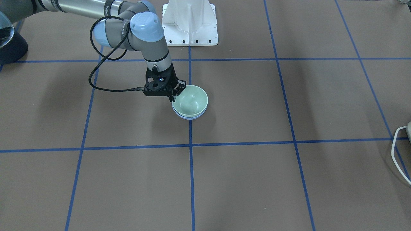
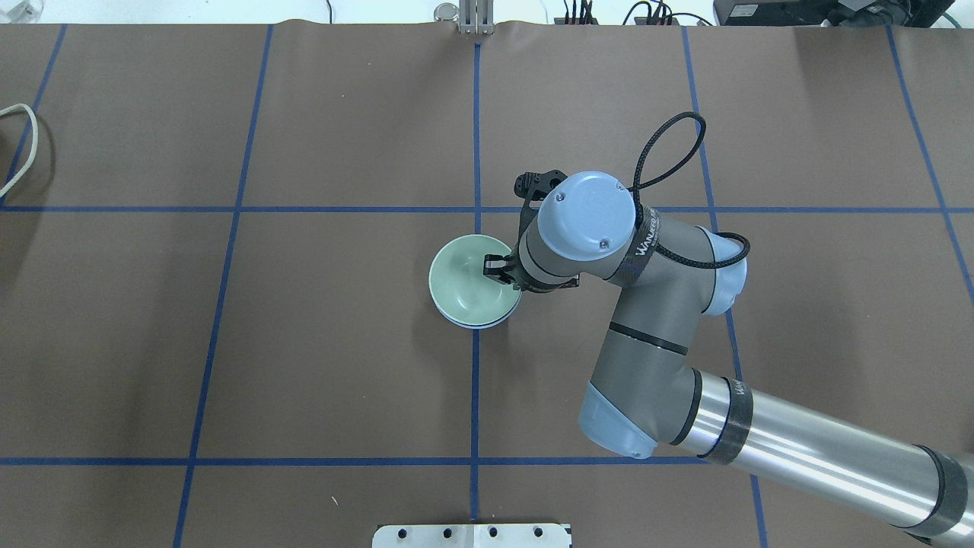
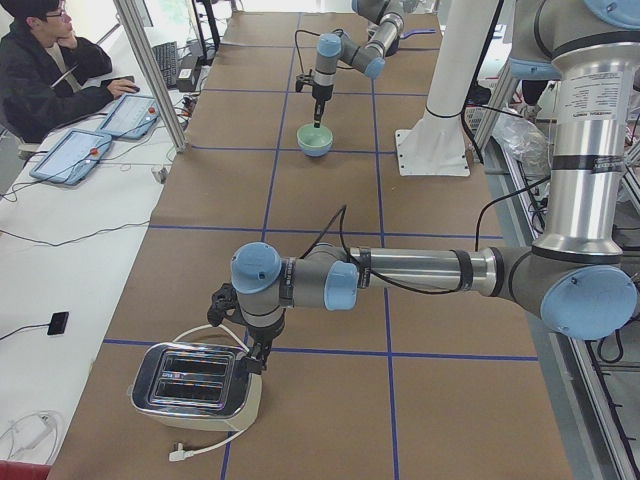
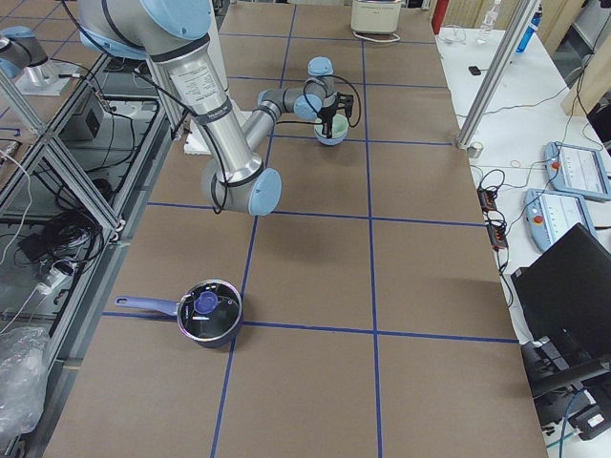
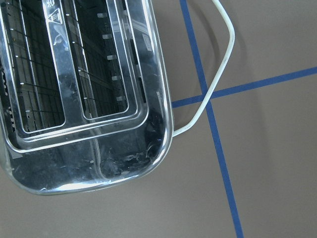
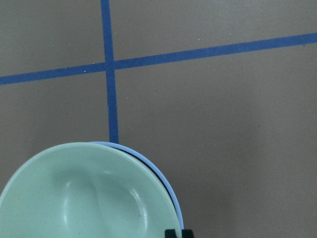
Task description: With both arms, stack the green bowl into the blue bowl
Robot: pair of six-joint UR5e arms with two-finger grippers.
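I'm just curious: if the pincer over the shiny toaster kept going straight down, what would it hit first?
Probably the toaster: the left pincer points down over its end. Depth is unclear, though; it might just miss and reach the table beside it.

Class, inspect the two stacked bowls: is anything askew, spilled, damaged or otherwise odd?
Nothing stands out. The green bowl sits upright, nested in the blue bowl, whose rim peeks out beneath. The green bowl is empty; no cracks or spills show.
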